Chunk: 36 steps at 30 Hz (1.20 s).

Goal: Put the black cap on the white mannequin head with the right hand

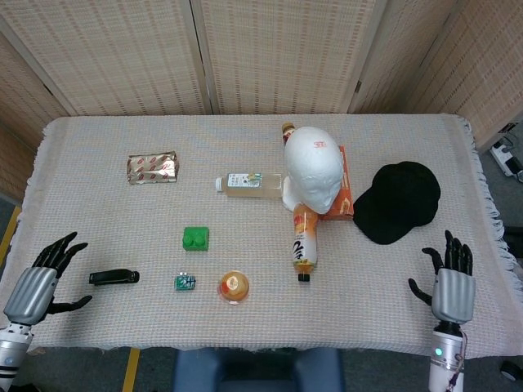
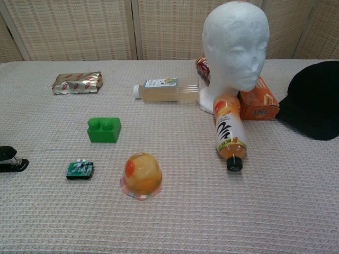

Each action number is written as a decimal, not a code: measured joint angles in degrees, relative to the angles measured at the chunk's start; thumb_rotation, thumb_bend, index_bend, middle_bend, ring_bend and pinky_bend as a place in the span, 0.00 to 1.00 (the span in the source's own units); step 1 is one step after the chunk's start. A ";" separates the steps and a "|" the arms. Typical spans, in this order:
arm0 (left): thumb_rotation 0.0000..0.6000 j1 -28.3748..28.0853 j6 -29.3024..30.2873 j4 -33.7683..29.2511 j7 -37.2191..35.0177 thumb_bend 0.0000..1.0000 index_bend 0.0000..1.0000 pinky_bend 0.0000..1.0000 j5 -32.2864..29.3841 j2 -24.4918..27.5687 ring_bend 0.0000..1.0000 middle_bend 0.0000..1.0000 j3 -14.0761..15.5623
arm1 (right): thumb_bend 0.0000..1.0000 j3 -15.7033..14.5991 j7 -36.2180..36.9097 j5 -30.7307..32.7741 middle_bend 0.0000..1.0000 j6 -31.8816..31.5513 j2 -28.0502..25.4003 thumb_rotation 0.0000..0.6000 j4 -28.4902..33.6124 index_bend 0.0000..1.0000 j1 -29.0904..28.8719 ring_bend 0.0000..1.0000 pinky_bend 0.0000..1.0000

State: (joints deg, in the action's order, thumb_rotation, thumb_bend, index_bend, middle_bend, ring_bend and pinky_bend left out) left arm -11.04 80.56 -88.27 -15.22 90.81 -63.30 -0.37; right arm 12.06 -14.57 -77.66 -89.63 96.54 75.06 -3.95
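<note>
The black cap (image 1: 398, 202) lies flat on the table's right side, also seen as the black cap (image 2: 314, 99) at the chest view's right edge. The white mannequin head (image 1: 314, 166) stands upright left of it, bare; the chest view shows the mannequin head (image 2: 236, 45) facing right. My right hand (image 1: 452, 282) hovers open over the table's front right edge, well short of the cap, fingers spread upward. My left hand (image 1: 41, 274) is open at the front left corner. Neither hand shows in the chest view.
An orange juice bottle (image 1: 304, 238) lies in front of the mannequin, an orange box (image 1: 344, 193) beside it, a clear bottle (image 1: 248, 183) to its left. A green block (image 1: 195, 238), jelly cup (image 1: 234, 286), small green chip (image 1: 185, 282), black stapler (image 1: 113, 278) and foil packet (image 1: 152, 167) lie further left.
</note>
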 measured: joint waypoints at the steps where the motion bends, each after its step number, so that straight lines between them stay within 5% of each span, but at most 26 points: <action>1: 1.00 0.02 0.17 0.10 -1.28 0.17 0.18 0.14 0.19 0.42 0.00 0.05 0.05 | 0.19 0.67 -0.77 0.57 0.00 0.69 1.95 1.00 -1.45 0.38 -1.10 0.00 0.00; 15: 1.00 0.46 1.45 0.32 -5.09 0.17 0.18 0.14 1.27 2.72 0.00 0.05 0.80 | 0.23 8.05 -2.71 5.77 0.00 8.64 21.35 1.00 -27.21 0.38 -15.83 0.00 0.00; 36: 1.00 0.11 0.61 0.78 -6.30 0.17 0.18 0.14 0.44 3.07 0.00 0.05 0.74 | 0.27 11.52 -0.78 8.86 0.00 14.71 31.76 1.00 -49.55 0.39 -27.04 0.00 0.00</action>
State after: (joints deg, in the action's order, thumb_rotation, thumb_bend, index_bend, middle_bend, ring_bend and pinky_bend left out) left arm -10.92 81.17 -87.49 -21.53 91.25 -60.23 0.36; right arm 23.58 -15.35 -68.80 -74.91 128.30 25.51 -31.00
